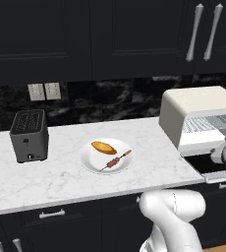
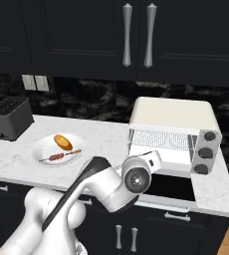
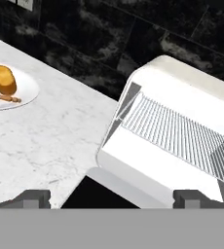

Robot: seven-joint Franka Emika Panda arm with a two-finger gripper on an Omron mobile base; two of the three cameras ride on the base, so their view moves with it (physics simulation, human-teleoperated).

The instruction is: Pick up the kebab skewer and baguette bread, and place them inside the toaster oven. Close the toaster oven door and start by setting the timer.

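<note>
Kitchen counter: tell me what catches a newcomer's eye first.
The cream toaster oven at the counter's right end stands with its door dropped open, its wire rack bare. Mid-counter, a white plate carries the baguette bread and kebab skewer. The open gripper faces the oven.

The arm (image 2: pixel 106 187) is glossy white with rounded, bulbous segments (dark grey at the joints); its gripper (image 3: pixel 111 198) has two small dark square fingertips.
</note>
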